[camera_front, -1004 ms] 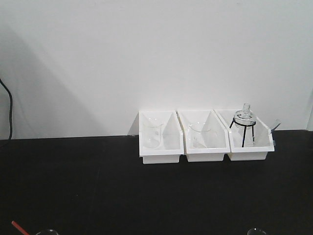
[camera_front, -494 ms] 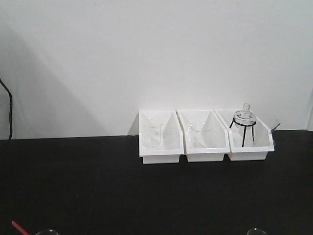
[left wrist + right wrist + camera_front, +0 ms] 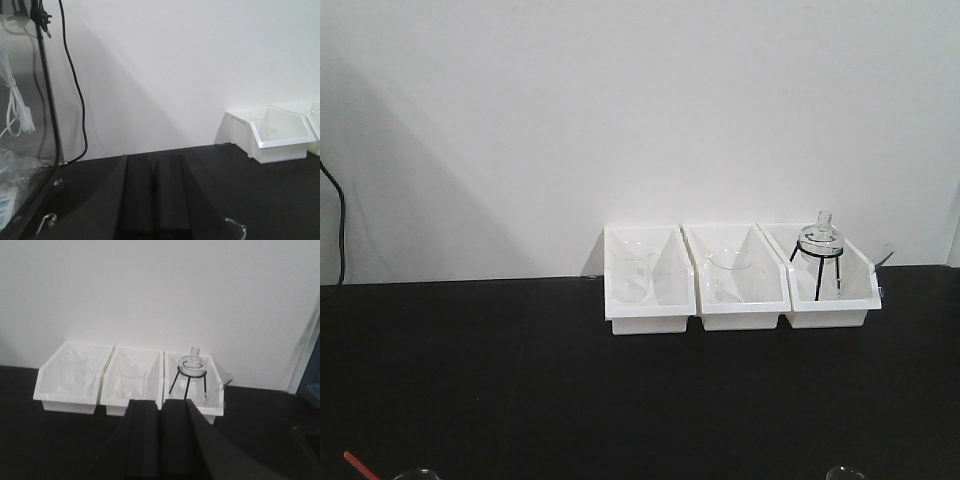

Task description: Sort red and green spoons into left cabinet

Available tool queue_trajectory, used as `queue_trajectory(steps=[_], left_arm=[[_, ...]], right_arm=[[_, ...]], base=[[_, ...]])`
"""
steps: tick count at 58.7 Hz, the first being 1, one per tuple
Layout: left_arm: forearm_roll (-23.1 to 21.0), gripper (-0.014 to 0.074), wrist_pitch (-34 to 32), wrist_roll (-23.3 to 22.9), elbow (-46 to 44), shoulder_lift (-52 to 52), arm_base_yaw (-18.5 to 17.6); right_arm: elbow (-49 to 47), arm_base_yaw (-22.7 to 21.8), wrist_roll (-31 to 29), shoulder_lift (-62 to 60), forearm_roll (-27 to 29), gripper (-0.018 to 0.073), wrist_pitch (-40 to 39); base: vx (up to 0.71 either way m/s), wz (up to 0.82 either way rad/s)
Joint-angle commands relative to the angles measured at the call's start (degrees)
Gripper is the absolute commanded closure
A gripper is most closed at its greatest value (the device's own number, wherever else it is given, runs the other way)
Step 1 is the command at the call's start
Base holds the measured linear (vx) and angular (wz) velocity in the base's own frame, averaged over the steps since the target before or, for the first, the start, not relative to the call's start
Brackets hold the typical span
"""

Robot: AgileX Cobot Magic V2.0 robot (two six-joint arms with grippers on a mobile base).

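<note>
The tip of a red spoon handle pokes up at the bottom left edge of the front view, beside a glass rim. No green spoon shows. Three white bins stand in a row against the wall; the left bin holds a glass beaker. My left gripper is shut and empty above the black table. My right gripper is shut and empty, facing the bins from the front. Neither gripper shows in the front view.
The middle bin holds a beaker; the right bin holds a round flask on a black tripod. A second glass rim sits at the bottom right. A black cable and a metal frame are at the left.
</note>
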Motion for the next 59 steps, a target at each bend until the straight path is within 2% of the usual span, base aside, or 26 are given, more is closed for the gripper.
queue_trajectory(steps=[1, 10, 17, 22, 37, 42, 50, 59], left_arm=[[-0.2, 0.0601, -4.5, -0.3, 0.9, -1.1, -0.2], [-0.2, 0.0601, -4.5, -0.3, 0.9, -1.1, -0.2], [-0.2, 0.0601, -4.5, -0.3, 0.9, -1.1, -0.2], [-0.2, 0.0601, -4.5, -0.3, 0.9, -1.1, -0.2], [-0.2, 0.0601, -4.5, -0.3, 0.9, -1.1, -0.2], [-0.2, 0.0601, -4.5, -0.3, 0.9, -1.1, -0.2], [-0.2, 0.0601, -4.5, -0.3, 0.9, -1.1, -0.2], [-0.2, 0.0601, -4.5, -0.3, 0.9, -1.1, -0.2]], right_arm=[[-2.3, -0.1, -0.8, 2.1, -0.3, 0.0557, -7.8], [-2.3, -0.1, -1.3, 4.8, -0.3, 0.0531, -9.8], [-2.2, -0.1, -1.4, 5.4, -0.5, 0.0461, -9.8], [-2.2, -0.1, -1.4, 5.4, -0.6, 0.0382, -10.2], [-2.2, -0.1, -1.4, 5.4, -0.6, 0.0003, -11.0], [-2.2, -0.1, -1.4, 5.4, -0.6, -0.0077, -11.1], [-2.1, -0.1, -1.1, 5.6, 0.2, -0.0111, -14.3], [3.0, -0.1, -1.2, 5.9, -0.7, -0.0080, -25.6]], base=[[0.00, 0.00], [0.00, 0.00], [0.00, 0.00], [0.00, 0.00], [0.00, 0.00], [0.00, 0.00], [0.00, 0.00], [0.00, 0.00]])
